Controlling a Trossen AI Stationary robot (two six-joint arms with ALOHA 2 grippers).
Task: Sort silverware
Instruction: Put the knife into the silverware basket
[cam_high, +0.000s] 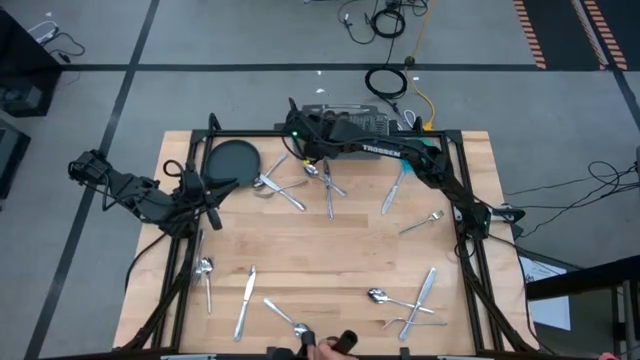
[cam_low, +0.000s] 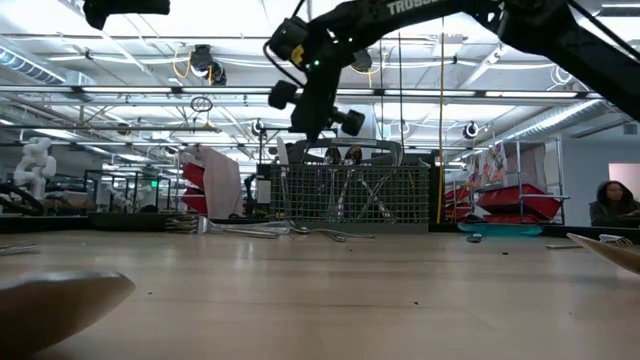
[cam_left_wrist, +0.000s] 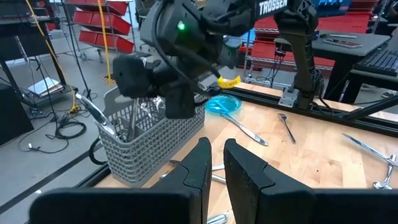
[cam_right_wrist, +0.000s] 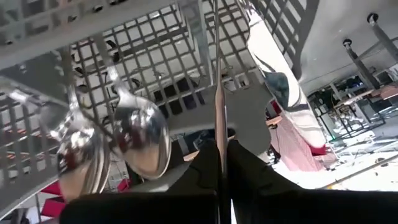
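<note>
Silverware lies scattered on the wooden table: a spoon (cam_high: 205, 270) and a knife (cam_high: 245, 300) near left, a fork (cam_high: 420, 222) at right, more beside the dark plate (cam_high: 232, 160). The grey mesh caddy (cam_high: 350, 122) stands at the far edge with spoons (cam_right_wrist: 140, 140) in it. My right gripper (cam_high: 296, 128) hangs over the caddy's left end, shut on a slim silver piece (cam_right_wrist: 216, 93); what kind it is, I cannot tell. My left gripper (cam_left_wrist: 214, 165) waits at the table's left by the plate, its fingers a narrow gap apart with nothing between them. My right gripper pinches the slim silver piece (cam_right_wrist: 217, 127) between its two fingers, which slant down from above the caddy. The piece runs along the fingers and out past their tips among the caddy's mesh walls (cam_right_wrist: 155, 56). Where its far end rests is hidden.
A blue round dish (cam_left_wrist: 221, 102) lies on the table beside the caddy. Black frame rails (cam_high: 470, 250) run along the table's sides. A crossed spoon and knife (cam_high: 405, 298) lie near right. A person (cam_low: 610, 205) sits in the room far beyond the table.
</note>
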